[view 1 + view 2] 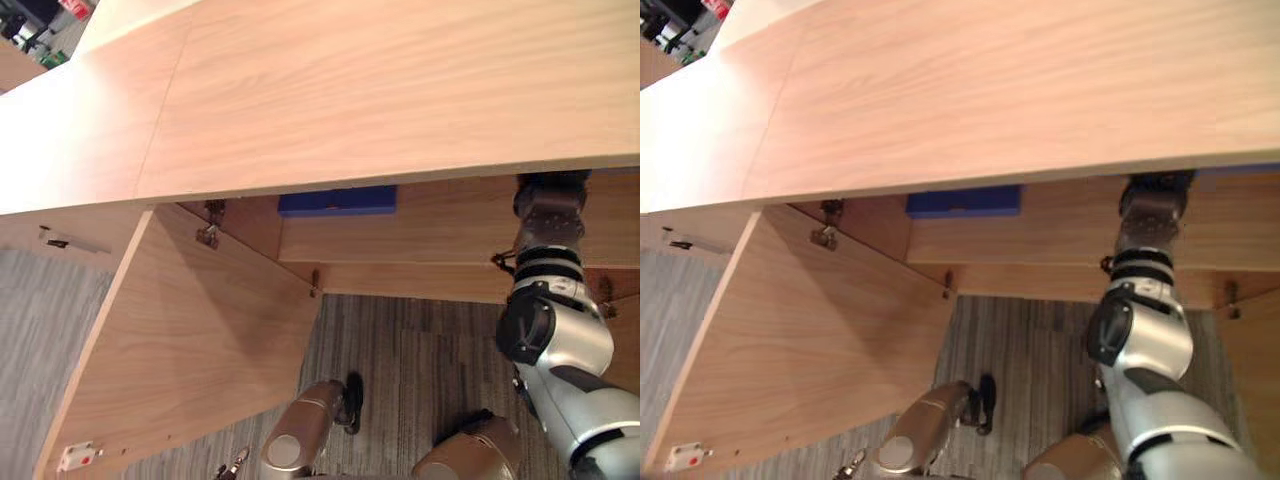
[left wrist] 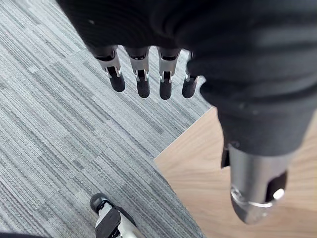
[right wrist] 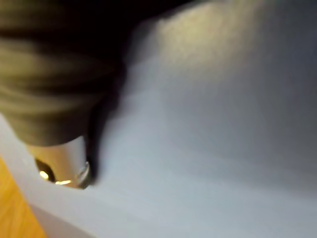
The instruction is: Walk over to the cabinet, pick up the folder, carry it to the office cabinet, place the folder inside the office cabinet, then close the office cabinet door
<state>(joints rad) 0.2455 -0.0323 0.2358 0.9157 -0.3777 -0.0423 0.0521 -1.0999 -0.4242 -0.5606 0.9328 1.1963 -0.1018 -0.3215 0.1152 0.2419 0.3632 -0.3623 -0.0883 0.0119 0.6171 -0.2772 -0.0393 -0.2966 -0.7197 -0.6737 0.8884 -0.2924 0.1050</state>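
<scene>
Cabinet (image 1: pixel 380 90): you look down on its wooden top; the opening lies beneath the near edge.
Door (image 1: pixel 200 340): stands open, swung out to the left of the opening, hinged at its far edge.
Folder (image 1: pixel 337 201): blue, inside the cabinet on a wooden shelf (image 1: pixel 420 235), just under the top's edge and left of the right arm.
Right hand (image 3: pixel 59 161): reaches in under the top; the thumb lies against a pale flat surface; you cannot tell whether it grips anything.
Left hand (image 2: pixel 148 29): hangs over grey carpet (image 2: pixel 59 124) near a wooden corner; fingers (image 2: pixel 142 79) straight, side by side, holding nothing.
</scene>
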